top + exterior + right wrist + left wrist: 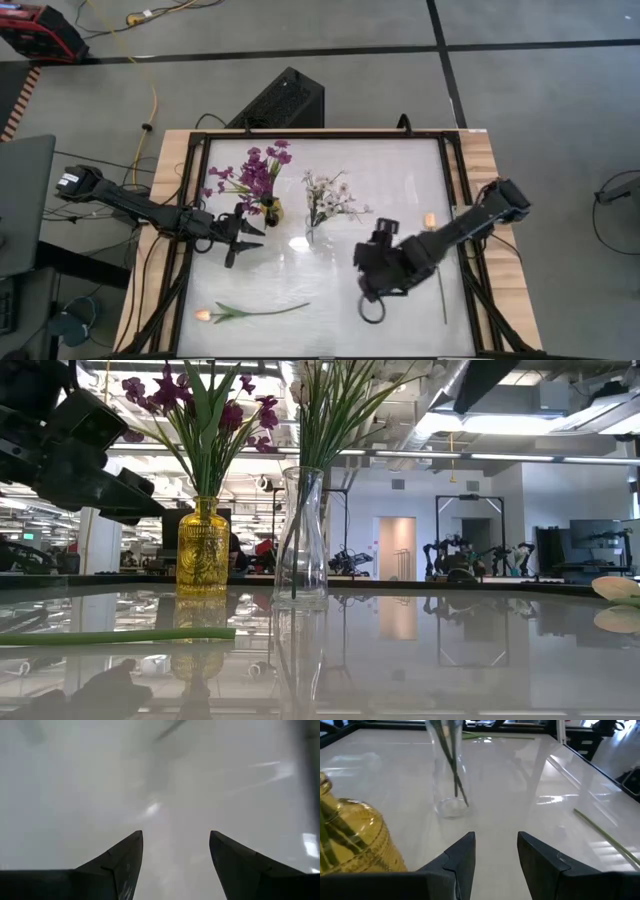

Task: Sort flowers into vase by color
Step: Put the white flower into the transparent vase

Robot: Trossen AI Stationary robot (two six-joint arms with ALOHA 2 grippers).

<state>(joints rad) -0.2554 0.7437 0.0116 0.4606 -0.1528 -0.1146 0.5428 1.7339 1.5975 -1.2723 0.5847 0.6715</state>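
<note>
1. Left gripper (243, 236) hangs above the white tabletop (400, 170) just beside the yellow glass vase (270, 211), its two fingers (462, 857) apart with nothing between them.
2. Right gripper (372, 305) sits higher over the table's right half, pointing down at bare surface; its jaws stand wide apart and hold nothing.
3. Purple flowers (255, 172) stand upright in the yellow glass vase, green leaves fanning out around the blossoms in the low view.
4. White blossom sprigs (330, 197) stand in the clear glass vase (300, 540), which is just beside the yellow one, nearer the table's middle; their thin stems reach the vase's bottom.
5. One pale orange tulip (250, 312) lies flat on the table near the front edge, on the left arm's side, bud pointing left and well apart from both vases.
6. Second pale orange tulip (438, 262) lies along the right side of the table, bud toward the far end, its stem partly hidden under the right arm.
</note>
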